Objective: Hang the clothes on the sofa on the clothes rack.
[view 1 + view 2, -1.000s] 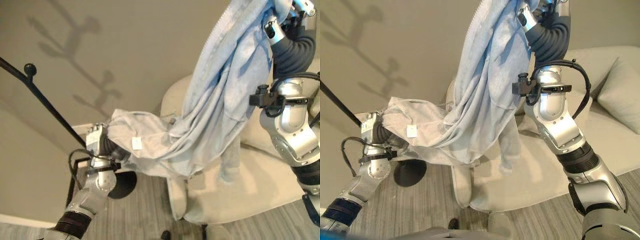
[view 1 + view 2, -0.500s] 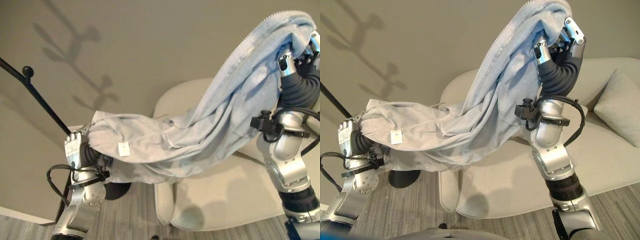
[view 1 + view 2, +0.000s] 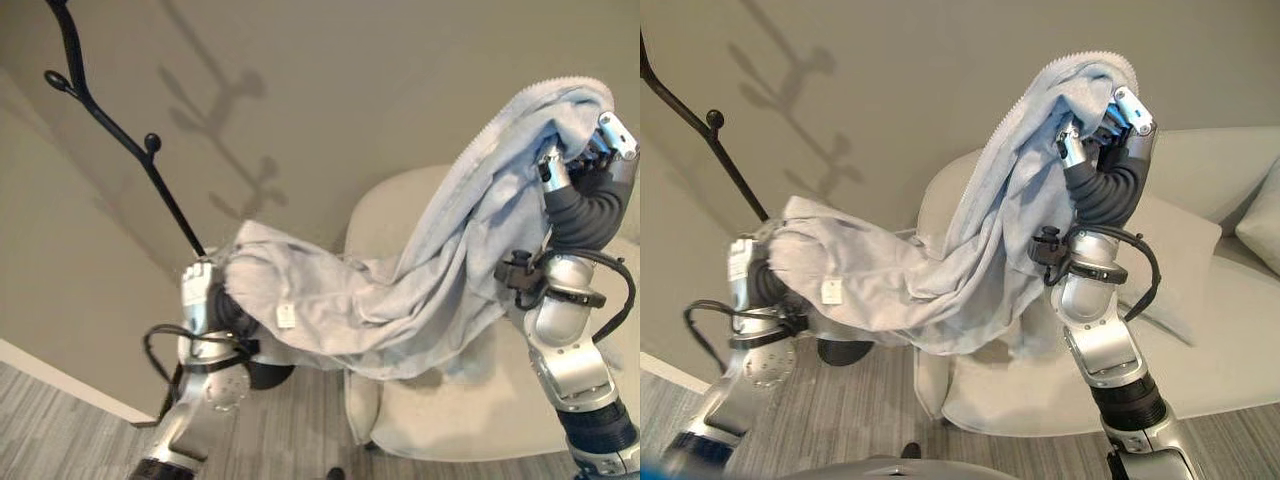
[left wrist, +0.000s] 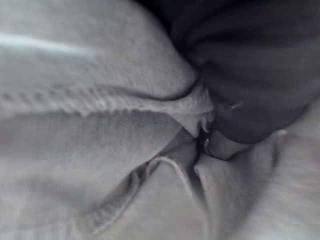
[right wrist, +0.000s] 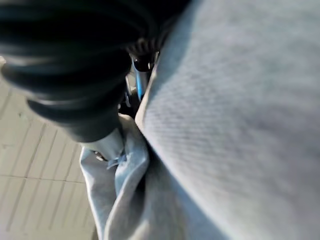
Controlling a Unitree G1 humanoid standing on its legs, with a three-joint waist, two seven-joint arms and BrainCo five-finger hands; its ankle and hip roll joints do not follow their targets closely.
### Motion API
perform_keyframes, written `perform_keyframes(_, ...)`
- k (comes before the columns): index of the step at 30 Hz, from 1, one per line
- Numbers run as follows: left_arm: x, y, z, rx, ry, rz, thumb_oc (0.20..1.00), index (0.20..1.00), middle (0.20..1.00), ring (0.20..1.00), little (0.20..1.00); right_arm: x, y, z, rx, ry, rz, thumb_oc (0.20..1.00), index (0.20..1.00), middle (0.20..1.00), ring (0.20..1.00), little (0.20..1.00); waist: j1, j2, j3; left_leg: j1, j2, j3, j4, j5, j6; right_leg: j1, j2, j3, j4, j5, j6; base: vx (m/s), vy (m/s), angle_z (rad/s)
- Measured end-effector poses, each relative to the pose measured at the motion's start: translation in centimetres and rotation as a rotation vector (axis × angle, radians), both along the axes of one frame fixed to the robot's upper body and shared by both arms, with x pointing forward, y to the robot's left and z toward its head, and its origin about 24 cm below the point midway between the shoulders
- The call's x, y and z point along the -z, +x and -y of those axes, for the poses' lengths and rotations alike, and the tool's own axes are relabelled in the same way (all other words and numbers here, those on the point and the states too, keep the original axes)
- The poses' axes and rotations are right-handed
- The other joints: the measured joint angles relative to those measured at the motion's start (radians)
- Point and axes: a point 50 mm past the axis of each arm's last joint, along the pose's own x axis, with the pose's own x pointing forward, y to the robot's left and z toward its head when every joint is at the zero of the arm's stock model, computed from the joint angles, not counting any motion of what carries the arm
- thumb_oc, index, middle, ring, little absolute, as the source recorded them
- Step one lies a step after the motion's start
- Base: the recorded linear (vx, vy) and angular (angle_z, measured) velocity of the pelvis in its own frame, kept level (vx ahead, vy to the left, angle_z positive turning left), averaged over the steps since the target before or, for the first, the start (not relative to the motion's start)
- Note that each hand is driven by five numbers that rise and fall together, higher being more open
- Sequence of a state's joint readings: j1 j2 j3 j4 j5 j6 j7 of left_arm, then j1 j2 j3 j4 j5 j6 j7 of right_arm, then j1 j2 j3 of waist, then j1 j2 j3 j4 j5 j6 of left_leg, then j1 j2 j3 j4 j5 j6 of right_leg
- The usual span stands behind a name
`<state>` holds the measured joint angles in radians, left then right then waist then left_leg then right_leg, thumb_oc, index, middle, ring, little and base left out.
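A pale blue-grey zip jacket (image 3: 420,290) hangs stretched between my two hands, above the sofa's arm. My right hand (image 3: 1102,128) is raised high on the right, its fingers curled into the bunched collar end (image 5: 120,165). Lower on the left, my left hand (image 3: 201,290) grips the other end, where folds of cloth (image 4: 150,125) pinch together by its dark cover. A white label (image 3: 285,316) dangles from the jacket near that hand. The black clothes rack (image 3: 150,165), a slanting pole with knobbed branches, rises just behind my left hand.
The cream sofa (image 3: 1200,360) stands against the wall on the right, with a cushion (image 3: 1265,215) at its far end. The rack's dark round base (image 3: 845,352) rests on grey wood flooring by the sofa's arm. A wall corner with a white skirting board (image 3: 60,380) lies to the left.
The camera has shifted, so more of the rack's branches show. The jacket is still held up between both hands, and my left hand is still close to the pole.
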<state>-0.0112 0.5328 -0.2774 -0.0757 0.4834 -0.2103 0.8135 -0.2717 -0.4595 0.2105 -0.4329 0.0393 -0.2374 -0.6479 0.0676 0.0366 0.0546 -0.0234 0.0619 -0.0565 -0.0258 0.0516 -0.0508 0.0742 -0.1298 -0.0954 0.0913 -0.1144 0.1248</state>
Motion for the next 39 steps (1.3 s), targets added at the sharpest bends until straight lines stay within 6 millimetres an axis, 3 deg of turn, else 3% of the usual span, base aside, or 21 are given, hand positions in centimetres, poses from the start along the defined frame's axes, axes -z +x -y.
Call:
perform_keyframes(2,0.0,0.5,0.9,0.044,-0.012,0.002,0.2,0.2,0.2,0.2,0.2,0.3,0.1,0.1,0.01,-0.004,-0.017,0.2,0.2,0.2,0.2,0.2,-0.028,-0.004,0.001,-0.012,-0.001,0.019,-0.007,0.001,0.001,-0.028,-0.006,0.028,0.02,-0.001,0.002,-0.03,0.257,-0.16)
perform_keyframes(4,0.0,1.6,2.4,0.098,-0.015,-0.006,0.2,0.2,0.2,0.2,0.2,0.7,0.2,0.2,0.022,0.013,-0.034,0.2,0.2,0.2,0.2,0.2,-0.054,-0.022,0.002,-0.028,0.019,0.1,-0.008,-0.04,-0.053,-0.026,-0.02,0.024,-0.013,0.03,-0.015,0.02,0.395,0.05)
perform_keyframes(5,0.0,2.2,3.2,0.137,-0.02,-0.013,0.2,0.2,0.2,0.2,0.2,0.8,0.2,0.3,0.026,0.022,-0.04,0.2,0.2,0.2,0.2,0.2,-0.074,-0.055,0.009,-0.047,0.033,0.104,0.022,-0.016,-0.019,-0.027,-0.046,0.007,-0.038,0.063,-0.005,0.03,0.352,0.31)
perform_keyframes(8,-0.2,3.2,5.6,0.239,-0.06,-0.037,0.2,0.2,0.2,0.2,0.2,1.0,0.2,0.4,0.048,0.069,-0.043,0.2,0.2,0.2,0.2,0.2,-0.126,-0.058,0.013,-0.073,0.239,0.001,0.097,-0.031,-0.054,-0.01,-0.081,0.004,-0.075,0.09,0.027,0.07,0.481,0.08)
perform_keyframes(9,0.1,3.1,5.8,0.249,-0.074,-0.046,0.2,0.2,0.2,0.2,0.2,1.0,0.2,0.5,0.047,0.09,-0.046,0.2,0.2,0.2,0.2,0.2,-0.121,-0.051,0.009,-0.053,0.254,-0.05,0.073,-0.035,-0.059,-0.01,-0.099,0.023,-0.08,0.093,0.037,0.13,0.635,-0.24)
perform_keyframes(10,0.2,3.0,5.7,0.252,-0.077,-0.05,0.2,0.2,0.2,0.2,0.2,1.0,0.2,0.5,0.05,0.095,-0.044,0.2,0.2,0.2,0.2,0.2,-0.117,-0.031,0.0,-0.034,0.245,-0.093,0.053,-0.03,-0.052,-0.006,-0.106,0.034,-0.093,0.093,0.06,0.08,0.455,-0.26)
perform_keyframes(11,0.4,2.9,5.9,0.252,-0.093,-0.055,0.2,0.2,0.2,0.2,0.2,0.9,0.2,0.7,0.058,0.078,-0.039,0.2,0.2,0.2,0.2,0.2,-0.118,0.0,-0.001,-0.023,0.241,-0.111,0.064,0.027,-0.003,0.007,-0.113,0.042,-0.107,0.105,0.099,0.09,0.809,0.06)
perform_keyframes(12,1.2,2.7,6.1,0.26,-0.1,-0.098,0.2,0.2,0.2,0.2,0.2,2.5,-0.3,1.5,0.095,0.129,-0.105,0.2,0.2,0.2,0.2,0.2,-0.122,-0.047,-0.003,-0.024,0.149,-0.087,0.091,-0.079,-0.171,0.013,-0.223,0.045,-0.095,0.121,0.116,0.01,0.665,0.22)
perform_keyframes(13,1.5,2.6,5.9,0.267,-0.09,-0.119,0.2,0.2,0.2,0.2,0.2,3.2,-0.4,1.3,0.092,0.157,-0.137,0.2,0.2,0.2,0.2,0.2,-0.118,-0.082,0.01,-0.031,0.097,-0.079,0.117,-0.094,-0.163,0.01,-0.271,0.067,-0.088,0.147,0.08,-0.03,0.651,0.22)
perform_keyframes(16,1.6,2.7,5.1,0.286,-0.003,-0.137,0.2,0.2,0.2,0.2,0.2,3.6,-0.5,0.9,0.082,0.179,-0.156,0.2,0.2,0.2,0.2,0.2,-0.091,-0.125,0.021,-0.108,-0.005,-0.049,0.227,-0.141,-0.083,-0.049,-0.349,0.143,-0.085,0.309,-0.041,-0.02,0.373,-0.08)
perform_keyframes(17,1.5,2.7,4.6,0.279,0.028,-0.136,0.2,0.2,0.2,0.2,0.2,3.6,-0.5,0.9,0.082,0.179,-0.154,0.2,0.2,0.2,0.2,0.2,-0.085,-0.135,0.021,-0.12,-0.027,-0.032,0.24,-0.144,-0.064,-0.077,-0.368,0.159,-0.08,0.371,-0.041,-0.01,0.28,-0.15)
perform_keyframes(18,1.5,2.8,4.0,0.267,0.051,-0.139,0.2,0.2,0.2,0.2,0.2,3.7,-0.4,0.9,0.083,0.177,-0.159,0.2,0.2,0.2,0.2,0.2,-0.073,-0.141,0.021,-0.127,-0.042,-0.013,0.245,-0.145,-0.052,-0.1,-0.379,0.16,-0.058,0.368,-0.005,-0.06,0.537,-0.15)
perform_keyframes(20,1.7,2.8,2.9,0.229,0.07,-0.149,0.2,0.2,0.2,0.2,0.2,3.9,-0.4,1.2,0.112,0.163,-0.168,0.2,0.2,0.2,0.2,0.2,-0.056,-0.152,0.023,-0.133,-0.075,-0.006,0.249,-0.142,-0.002,-0.126,-0.398,0.113,-0.004,0.393,0.0,-0.06,0.349,-0.03)
perform_keyframes(22,2.0,2.4,2.5,0.198,0.051,-0.142,0.2,0.2,0.2,0.2,0.2,3.8,-0.3,1.2,0.124,0.181,-0.161,0.2,0.2,0.2,0.2,0.2,-0.031,-0.15,0.027,-0.15,-0.132,0.041,0.276,-0.146,0.042,-0.203,-0.419,0.096,0.026,0.569,-0.04,-0.05,0.403,-0.3)
perform_keyframes(23,2.2,2.2,2.1,0.176,0.043,-0.143,0.2,0.2,0.2,0.2,0.2,3.9,-0.3,1.2,0.125,0.179,-0.167,0.2,0.2,0.2,0.2,0.2,-0.023,-0.135,0.035,-0.157,-0.114,0.038,0.268,-0.137,0.061,-0.216,-0.428,0.052,0.033,0.567,-0.043,-0.04,0.423,-0.27)
perform_keyframes(24,2.7,2.0,1.9,0.15,0.026,-0.156,0.2,0.2,0.2,0.2,0.2,4.4,-0.5,1.4,0.139,0.183,-0.188,0.2,0.2,0.2,0.2,0.2,-0.042,-0.123,0.042,-0.14,-0.115,0.035,0.243,-0.13,0.072,-0.199,-0.404,0.016,0.044,0.453,0.043,0.0,0.371,-0.17)
perform_keyframes(25,3.0,1.2,1.5,0.137,0.024,-0.165,0.2,0.2,0.2,0.2,0.2,4.5,-0.4,1.6,0.15,0.167,-0.197,0.2,0.2,0.2,0.2,0.2,-0.036,-0.109,0.047,-0.123,-0.1,0.02,0.198,-0.107,0.105,-0.192,-0.258,0.041,0.115,0.211,0.07,0.01,0.32,-0.11)
perform_keyframes(27,3.4,0.5,1.2,0.127,0.017,-0.182,0.2,0.2,0.2,0.2,0.2,4.3,-0.3,1.7,0.152,0.155,-0.188,0.2,0.2,0.2,0.2,0.2,-0.038,-0.108,0.047,-0.096,-0.101,0.019,0.129,-0.067,0.106,-0.162,-0.106,0.064,0.097,0.046,0.052,0.02,0.219,-0.16)
perform_keyframes(33,5.0,-0.7,1.4,0.134,-0.009,-0.27,0.2,0.2,0.2,0.2,0.2,4.4,-0.3,2.6,0.182,0.088,-0.201,0.2,0.2,0.2,0.2,0.2,-0.069,-0.067,0.032,-0.017,-0.079,-0.005,-0.01,0.015,0.087,-0.088,0.005,0.175,0.025,0.019,0.04,0.03,0.056,0.05)
perform_keyframes(36,5.0,-0.6,2.2,0.155,-0.033,-0.274,0.2,0.2,0.2,0.2,0.2,5.1,-0.5,2.8,0.209,0.054,-0.219,0.2,0.2,0.2,0.2,0.2,-0.095,-0.073,0.027,-0.005,-0.059,-0.064,-0.017,0.021,0.081,-0.08,0.072,0.259,0.078,-0.043,-0.004,0.06,-0.059,0.39)
perform_keyframes(39,5.2,-0.8,2.3,0.159,-0.036,-0.28,0.2,0.2,0.2,0.2,0.2,5.4,-0.4,2.6,0.205,0.044,-0.233,0.2,0.2,0.2,0.2,0.2,-0.089,-0.067,0.023,0.001,-0.04,-0.073,-0.005,0.025,0.075,-0.067,0.098,0.256,0.08,-0.046,-0.019,0.06,-0.071,0.14)
